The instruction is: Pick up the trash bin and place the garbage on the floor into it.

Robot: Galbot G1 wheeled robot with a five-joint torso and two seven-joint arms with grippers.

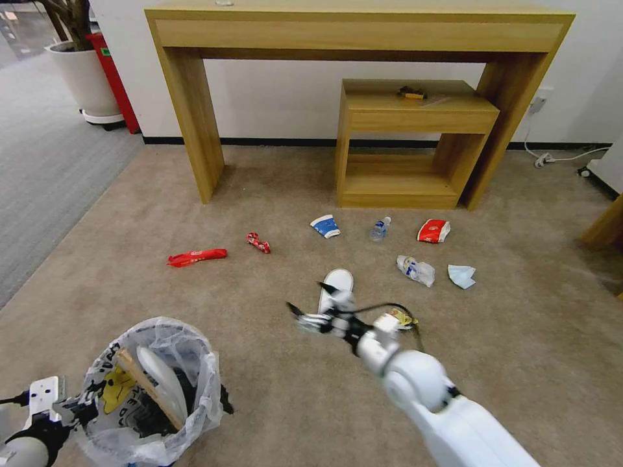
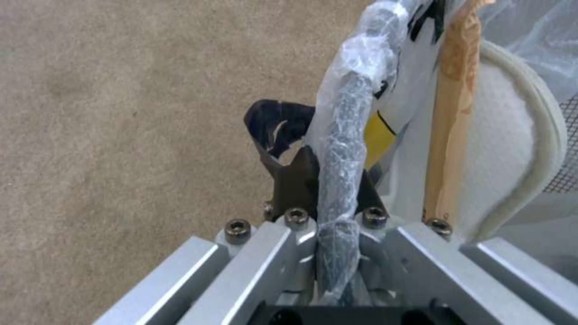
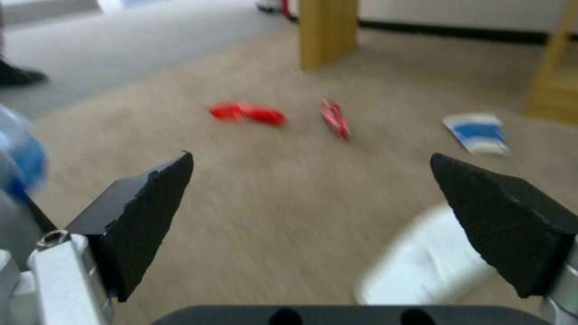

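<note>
white slipper [image 1: 337, 286] lain on the floor [image 1: 259, 389], long axis running away from the robot, toe far | right gripper [image 1: 311, 303] held just beside its near end, jaws spread, nothing between | trash bin [image 1: 150, 389] kept well apart to the left, rim pinched by left gripper [image 2: 328, 198] | right arm judged nearer.

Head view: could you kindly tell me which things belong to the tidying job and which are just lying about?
Job: bin held by left hand; open right hand; slipper; red wrappers; cup; bottle; mask.
Lying about: desk; plant pot; cable.
</note>
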